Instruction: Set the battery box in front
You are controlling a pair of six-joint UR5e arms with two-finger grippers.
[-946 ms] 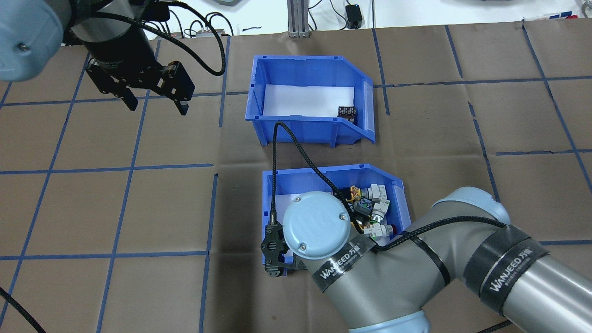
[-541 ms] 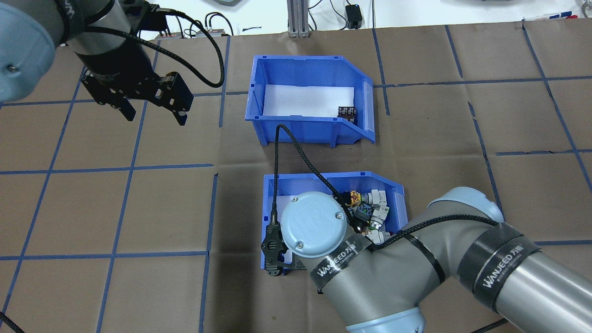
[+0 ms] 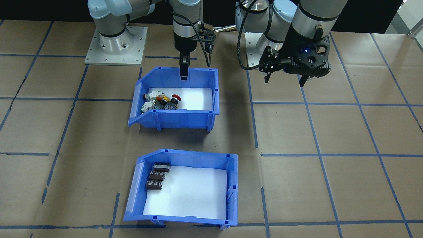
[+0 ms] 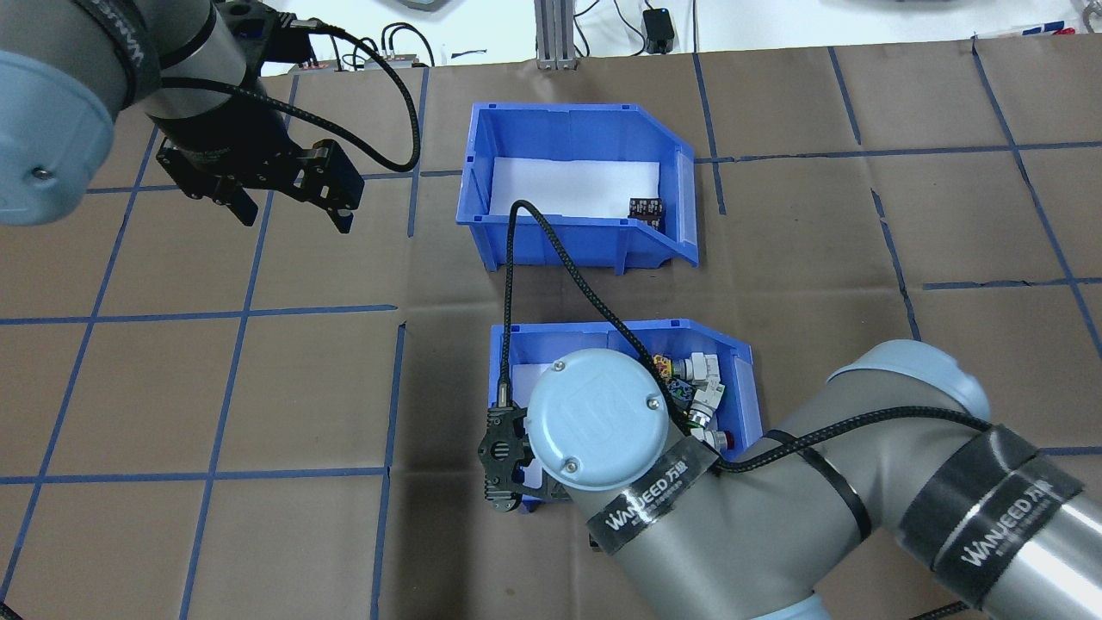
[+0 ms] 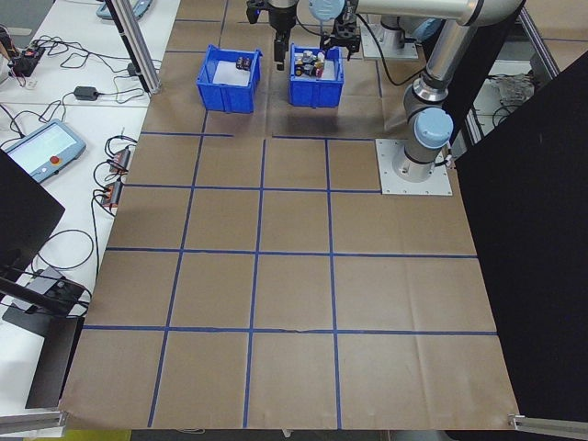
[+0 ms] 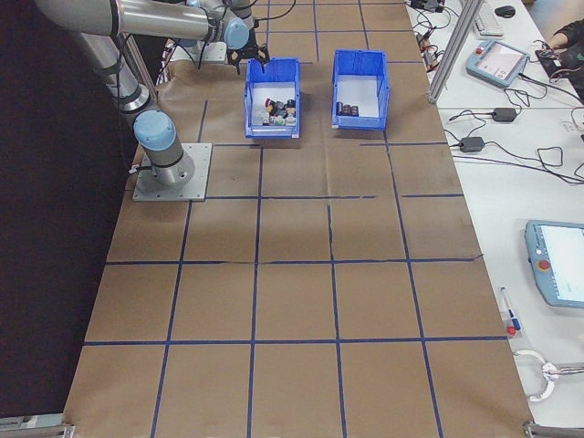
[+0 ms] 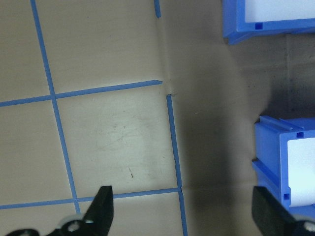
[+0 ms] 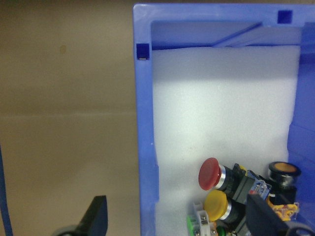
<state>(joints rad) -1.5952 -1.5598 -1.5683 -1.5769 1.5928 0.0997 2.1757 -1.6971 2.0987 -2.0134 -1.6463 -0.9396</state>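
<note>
Right claw (image 3: 183, 71) sits spread astride the near wall of the switch bin (image 4: 740, 379), gripping nothing now; left claw (image 4: 288, 200) hangs open over bare table (image 4: 258, 387). Battery box (image 4: 568, 185) is farther out, beyond the switch bin. Looks like a bin-shuffling step; next the right claw lifts away from that wall.

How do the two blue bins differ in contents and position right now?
The battery box holds three dark brown cylindrical cells in a row by its slanted side; the switch bin holds a jumble of colourful push-button switches. The battery box sits farther from the robot with no tool near; the switch bin has the right tool at its wall. Both are blue, white-floored.
</note>
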